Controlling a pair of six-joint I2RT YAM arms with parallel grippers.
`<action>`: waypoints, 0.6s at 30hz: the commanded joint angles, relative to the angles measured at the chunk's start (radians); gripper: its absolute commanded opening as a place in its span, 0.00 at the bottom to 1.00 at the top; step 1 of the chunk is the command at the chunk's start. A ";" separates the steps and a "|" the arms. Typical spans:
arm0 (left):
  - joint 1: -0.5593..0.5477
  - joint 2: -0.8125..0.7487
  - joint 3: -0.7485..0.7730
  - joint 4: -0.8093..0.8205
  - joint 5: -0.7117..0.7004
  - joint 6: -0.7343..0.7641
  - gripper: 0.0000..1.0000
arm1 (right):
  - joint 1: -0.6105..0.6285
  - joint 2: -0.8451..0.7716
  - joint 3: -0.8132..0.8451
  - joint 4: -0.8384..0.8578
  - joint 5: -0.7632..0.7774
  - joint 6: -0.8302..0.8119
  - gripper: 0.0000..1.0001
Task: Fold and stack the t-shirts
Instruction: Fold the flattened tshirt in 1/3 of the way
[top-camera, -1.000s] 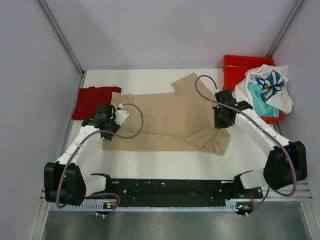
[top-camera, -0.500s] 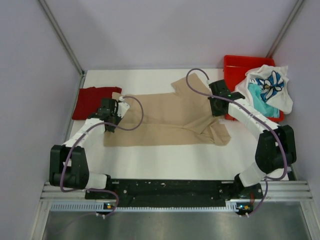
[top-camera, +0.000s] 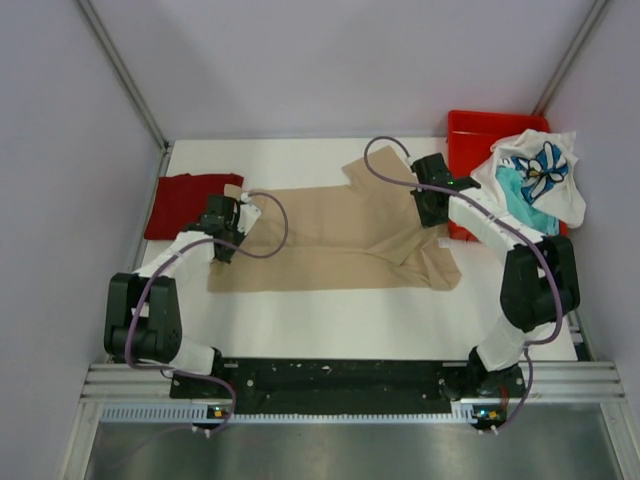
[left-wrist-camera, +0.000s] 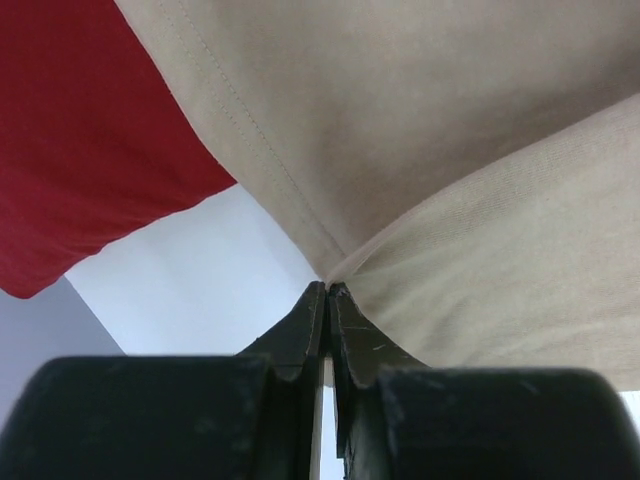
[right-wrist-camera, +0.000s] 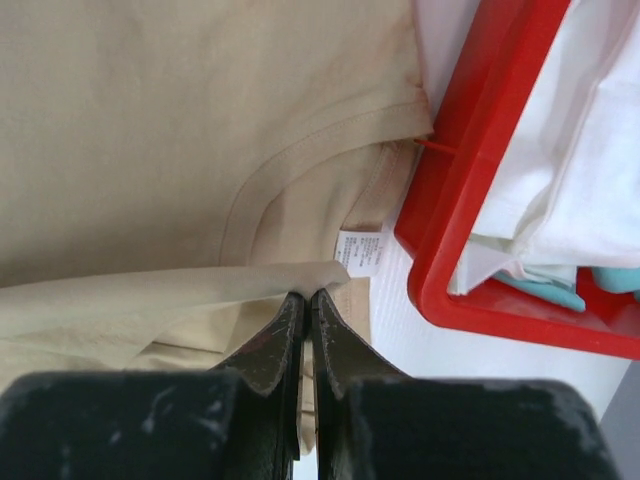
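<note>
A tan t-shirt is spread flat across the middle of the white table, with its collar turned toward the right side. Its left edge is pinched by the left gripper: in the left wrist view the 2 fingers of that gripper are pressed together, and a hemmed edge and a fold of the tan cloth are drawn to a point at their tips. The right gripper is set at the collar end, just beside the red bin. In the right wrist view its fingers are likewise clamped together on a thin fold of the tan t-shirt, close below the white neck label.

A dark red t-shirt is laid folded at the far left of the table, its right edge overlapped by the tan one; it is seen too in the left wrist view. A white t-shirt with blue print is heaped in the bin, draped over its rim, and a teal t-shirt is tucked beneath it.
</note>
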 joint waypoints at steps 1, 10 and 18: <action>0.002 0.006 0.038 0.055 -0.042 -0.010 0.22 | -0.006 0.043 0.064 0.026 -0.026 -0.025 0.00; 0.002 -0.097 0.118 0.024 -0.041 0.025 0.58 | -0.005 0.209 0.378 -0.130 0.092 0.056 0.49; -0.001 -0.320 -0.061 -0.289 0.380 0.391 0.56 | -0.005 -0.231 -0.092 -0.132 -0.118 0.249 0.53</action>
